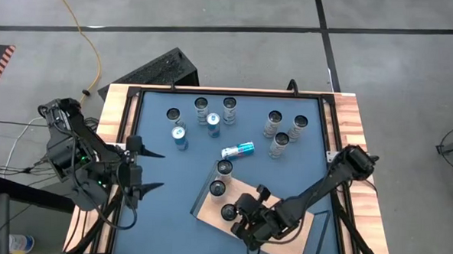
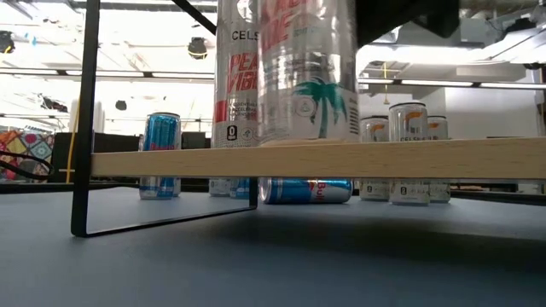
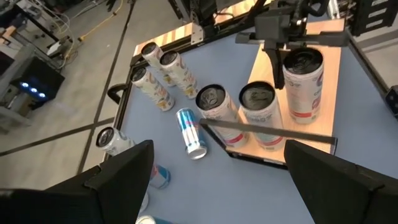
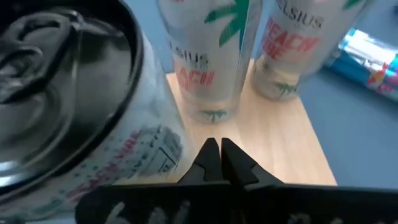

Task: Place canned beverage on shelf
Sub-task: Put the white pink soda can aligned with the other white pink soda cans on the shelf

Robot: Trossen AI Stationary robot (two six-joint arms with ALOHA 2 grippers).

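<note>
The shelf (image 1: 294, 237), a light-wood board on a dark frame, stands at the table's near right. Three tall silver cans stand upright on it in a row (image 1: 224, 169) (image 1: 218, 189) (image 1: 228, 213). My right gripper (image 4: 220, 155) is shut with nothing between its fingers. It slants down over the bare board (image 4: 280, 143), just beside the nearest can (image 4: 62, 106), also seen in the left wrist view (image 3: 303, 74). My left gripper (image 1: 152, 170) hangs open above the table's left side, holding nothing.
A blue can (image 1: 238, 150) lies on its side on the blue table just beyond the shelf. Several more cans, blue (image 1: 179, 137) and silver (image 1: 280, 143), stand upright across the far half. Wooden strips (image 1: 112, 107) edge the table.
</note>
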